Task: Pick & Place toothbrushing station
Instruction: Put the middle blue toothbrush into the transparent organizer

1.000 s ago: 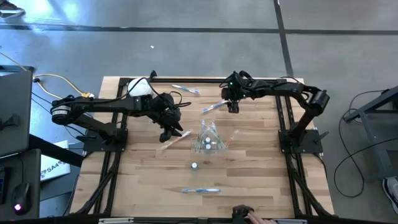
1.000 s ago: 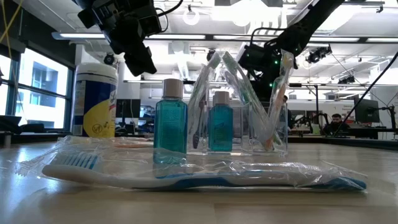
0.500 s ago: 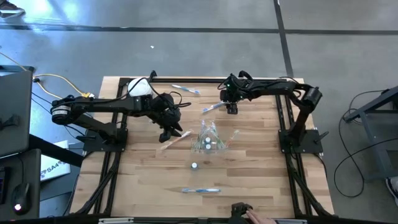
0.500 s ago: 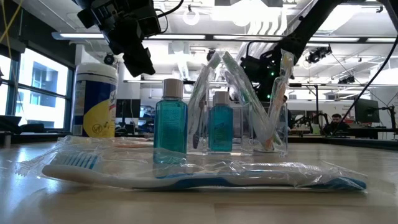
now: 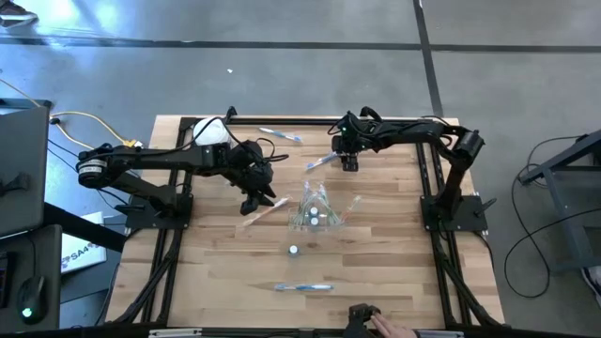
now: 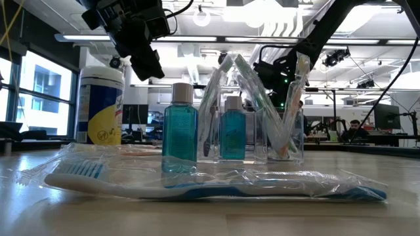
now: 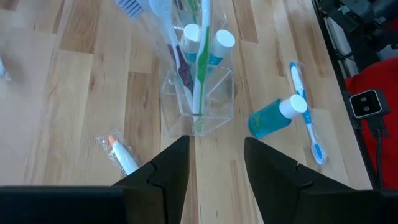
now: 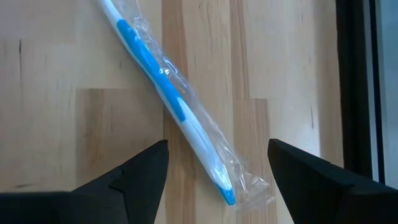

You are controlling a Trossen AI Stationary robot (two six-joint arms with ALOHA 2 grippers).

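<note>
The clear cup (image 5: 315, 214) stands mid-table with several toothbrushes and two small blue bottles upright in it; it also shows in the left wrist view (image 7: 198, 93). A blue-and-white toothbrush in a clear wrapper (image 8: 174, 106) lies flat on the far part of the table (image 5: 324, 161). My right gripper (image 8: 217, 186) hovers open over it, its fingers on either side of one end of the brush. My left gripper (image 5: 255, 199) hangs open left of the cup, nothing between its fingers (image 7: 214, 168).
A white-lidded canister with a yellow label (image 5: 211, 131) stands far left. A blue bottle (image 5: 294, 250) stands in front of the cup. Wrapped toothbrushes lie near the front edge (image 5: 302, 287), at the far edge (image 5: 280, 135) and by my left gripper (image 5: 258, 216). A person's hand (image 5: 380, 324) shows at the near edge.
My right gripper has sunk a little toward the wrapped toothbrush on the far part of the table and stays open.
</note>
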